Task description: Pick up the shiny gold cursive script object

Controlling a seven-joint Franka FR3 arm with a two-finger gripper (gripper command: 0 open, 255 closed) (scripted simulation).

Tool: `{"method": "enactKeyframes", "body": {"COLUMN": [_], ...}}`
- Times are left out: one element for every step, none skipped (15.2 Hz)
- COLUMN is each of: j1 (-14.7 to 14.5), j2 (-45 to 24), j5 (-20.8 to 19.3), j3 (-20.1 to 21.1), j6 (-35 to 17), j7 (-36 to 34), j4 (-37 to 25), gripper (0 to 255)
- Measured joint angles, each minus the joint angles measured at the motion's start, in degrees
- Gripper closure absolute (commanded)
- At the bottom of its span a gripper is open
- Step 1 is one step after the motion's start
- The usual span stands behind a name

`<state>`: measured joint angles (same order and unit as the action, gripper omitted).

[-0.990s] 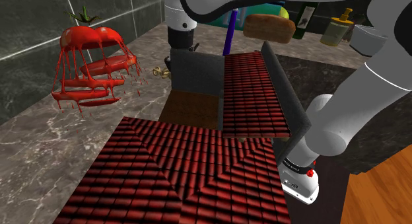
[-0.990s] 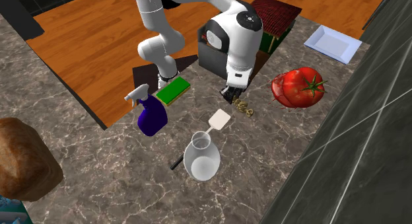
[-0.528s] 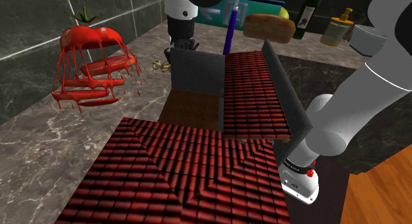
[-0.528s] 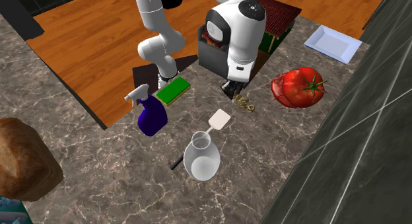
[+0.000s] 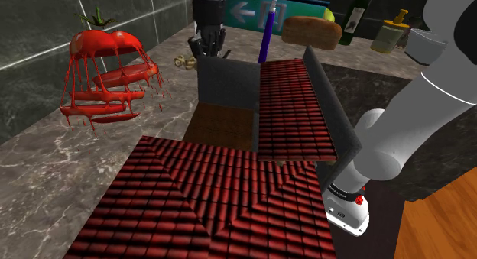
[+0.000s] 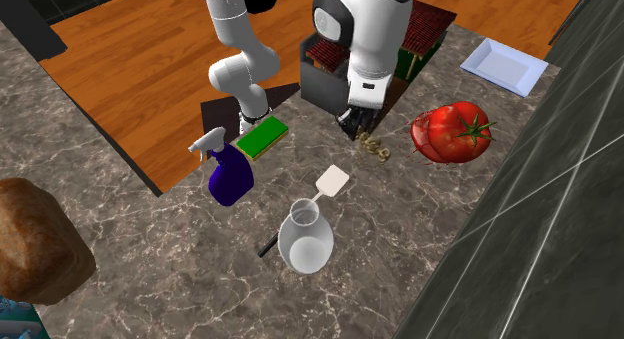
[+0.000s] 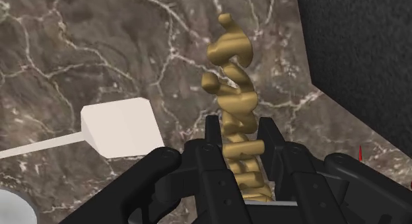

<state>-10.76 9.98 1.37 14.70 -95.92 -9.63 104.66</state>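
The gripper [image 7: 240, 129] is closed narrowly on the gold script object [image 7: 231, 90]. Its two black fingers [image 7: 212, 133] press against either side of the object's near end. The object is a slim, wavy strip. In the wrist view its long axis runs between the fingers and out past the tips, and its free curled end points away from the hand.

In the second exterior view the gripper [image 6: 357, 125] hangs just off the near corner of the dark box [image 6: 325, 87]. The gold script object [image 6: 377, 149] slants from the fingertips toward that view's right, with its far end aimed at the red tomato [image 6: 455, 130] but well short of it. I cannot tell whether it is clear of the marble counter [image 6: 420, 237] or touching it.

In the shoulder view the gold script object [image 5: 183, 61] sits at the far end of the counter, just to that view's left of the gripper [image 5: 206, 47] and beyond the dark box [image 5: 225, 82].

A white spatula [image 7: 122, 127] lies on the marble near the object but apart from it. In the second exterior view the white spatula [image 6: 333, 179] is nearer the camera than the object, with a clear glass vase [image 6: 305, 242] nearer still. A green sponge [image 6: 262, 137] and a purple spray bottle [image 6: 230, 177] sit toward that view's left.
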Motion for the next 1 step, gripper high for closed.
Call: {"method": "enactKeyframes", "body": {"j1": [0.01], "j2": [-0.03], "j5": [-0.01], "j3": [-0.02], "j6": [0.37], "j7": [0.03], "j4": [-0.41], "gripper": [255]}}
